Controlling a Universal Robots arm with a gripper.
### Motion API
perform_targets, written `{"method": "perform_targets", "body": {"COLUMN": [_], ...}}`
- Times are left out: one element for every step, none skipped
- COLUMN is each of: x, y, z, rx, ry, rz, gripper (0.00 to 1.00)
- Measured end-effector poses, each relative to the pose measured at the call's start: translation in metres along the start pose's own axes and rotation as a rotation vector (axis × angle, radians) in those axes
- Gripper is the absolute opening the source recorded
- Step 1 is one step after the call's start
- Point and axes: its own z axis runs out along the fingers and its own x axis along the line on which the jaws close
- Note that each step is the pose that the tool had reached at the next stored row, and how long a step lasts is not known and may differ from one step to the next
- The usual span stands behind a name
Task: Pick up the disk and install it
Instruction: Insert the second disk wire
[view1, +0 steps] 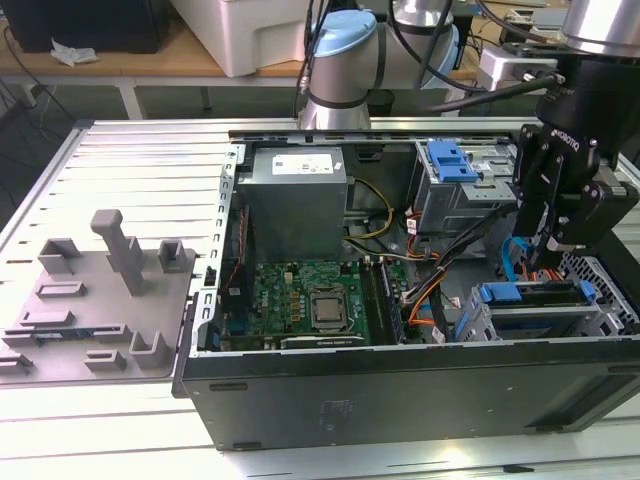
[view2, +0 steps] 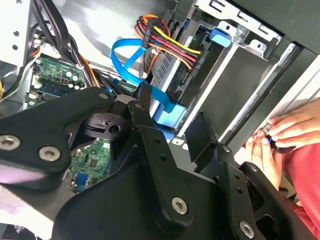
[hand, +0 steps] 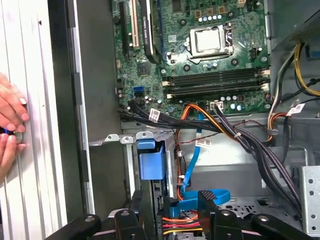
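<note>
Claw (view1: 545, 240) just above disk (view1: 535, 293), seemingly seated in cage

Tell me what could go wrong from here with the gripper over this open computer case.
The half-open gripper hangs right by the blue data cable and the coloured power wires; a finger might snag or tug them. A person's hand rests just outside the case wall, close to the arm, and might get struck.
</note>
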Motion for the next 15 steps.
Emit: {"method": "perform_targets", "body": {"x": [-0.0009,-0.0030,-0.0045,-0.0067,-0.0084,-0.0101,-0.0119,-0.0134,-0.0142,-0.0149,-0.0158,-0.0163,-0.0167,-0.0169,-0.0171], "y": [0.0000,0.0001,0.0001,0.0002,0.0000,-0.0006,-0.0012,-0.0019,-0.0025,-0.0029,-0.0035,-0.0038,-0.0038,-0.0038,-0.0039], "z": [0.0000,-0.0003,-0.0005,-0.0007,-0.0007,-0.0006,-0.0004,-0.0001,0.0002,0.0004,0.0007,0.0009,0.0011,0.0013,0.0016], "rx": [0.0009,0.0022,0.0028,0.0034,0.0041,0.0049,0.0056,0.0062,0.0066,0.0069,0.0072,0.0076,0.0080,0.0085,0.0099], "ry": [0.0070,0.0173,0.0213,0.0263,0.0313,0.0375,0.0435,0.0490,0.0527,0.0555,0.0600,0.0631,0.0668,0.0698,0.0734], "rz": [0.000,0.000,0.000,0.000,0.000,0.000,0.000,0.000,0.000,0.000,0.000,0.000,0.001,0.001,0.001], "gripper": [0.55,0.55,0.55,0.55,0.55,0.55,0.53,0.47,0.40,0.34,0.34,0.34,0.34,0.34,0.34]}}
